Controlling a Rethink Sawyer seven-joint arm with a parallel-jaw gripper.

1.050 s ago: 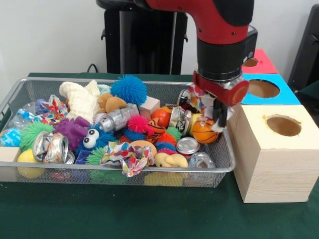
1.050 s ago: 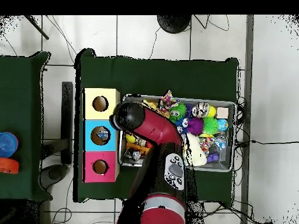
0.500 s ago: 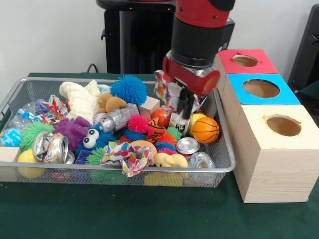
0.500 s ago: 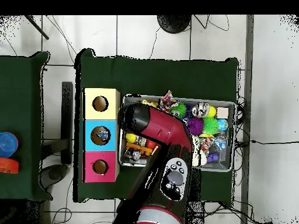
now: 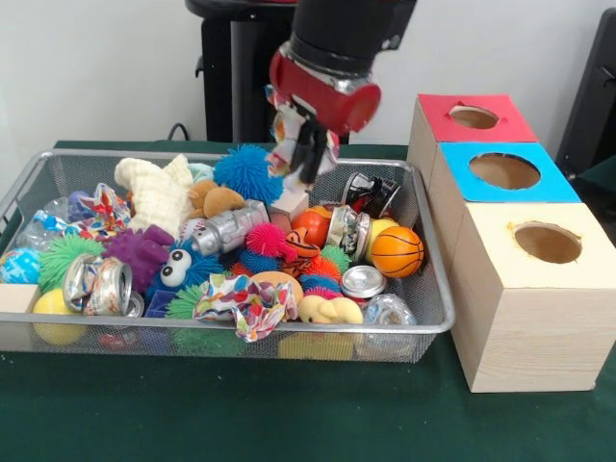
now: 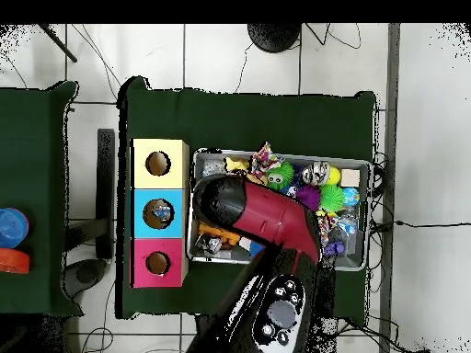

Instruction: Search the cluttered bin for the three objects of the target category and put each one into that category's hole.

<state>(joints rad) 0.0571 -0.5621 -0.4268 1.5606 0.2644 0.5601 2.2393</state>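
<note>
Green-clothed table [image 5: 289,414] | pincer [image 5: 300,154] clamped on crinkled paper wad [image 5: 287,130], above bin [image 5: 423,318] | step: carry | next: farther over the bin, away from the boxes

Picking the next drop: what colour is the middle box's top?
Blue top on the middle box; clearest in the front view.

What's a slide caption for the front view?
Sawyer gripper carrying a crumpled wrapper above the cluttered wire bin, beside three holed boxes.
</note>
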